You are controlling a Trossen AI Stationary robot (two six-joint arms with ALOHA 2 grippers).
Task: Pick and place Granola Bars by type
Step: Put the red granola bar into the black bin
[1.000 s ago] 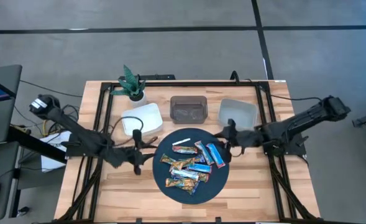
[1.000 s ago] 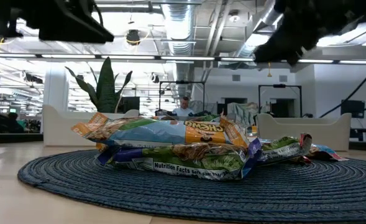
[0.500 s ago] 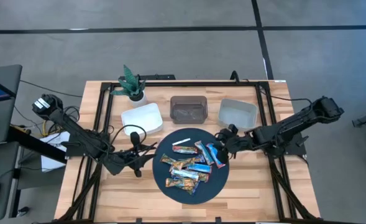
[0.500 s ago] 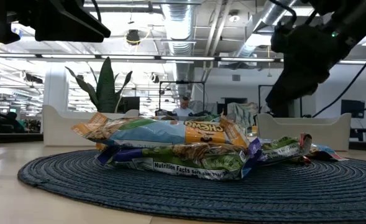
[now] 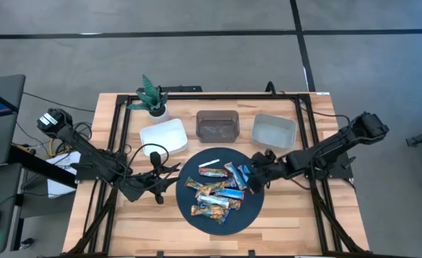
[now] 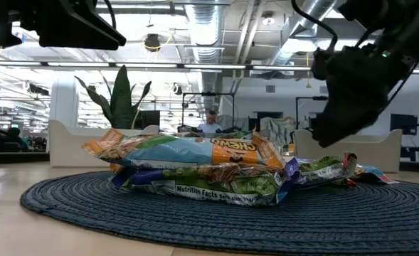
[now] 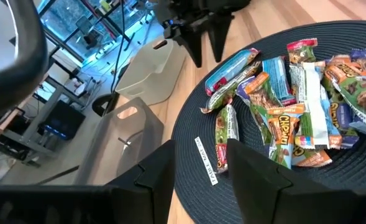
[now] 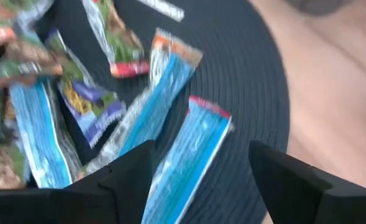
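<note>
Surface (image 5: 282, 215): a wooden top inside a black frame, with three trays set behind a round dark mat (image 5: 189, 211).
Granola Bars (image 5: 218, 192): heaped on the mat, several overlapping.
Handling: judged light, crinkly and slippery; best taken across the narrow middle.
Right claw (image 5: 252, 179): spread wide, nothing held, poised over a blue bar (image 8: 186, 155) at the mat's edge.
Left claw (image 5: 158, 188): partly open, empty, beside the mat.

Right gripper (image 5: 251, 179) reaches inward from the right, fingers spread wide; left gripper (image 5: 160, 183) hangs higher, fingers parted.
</note>
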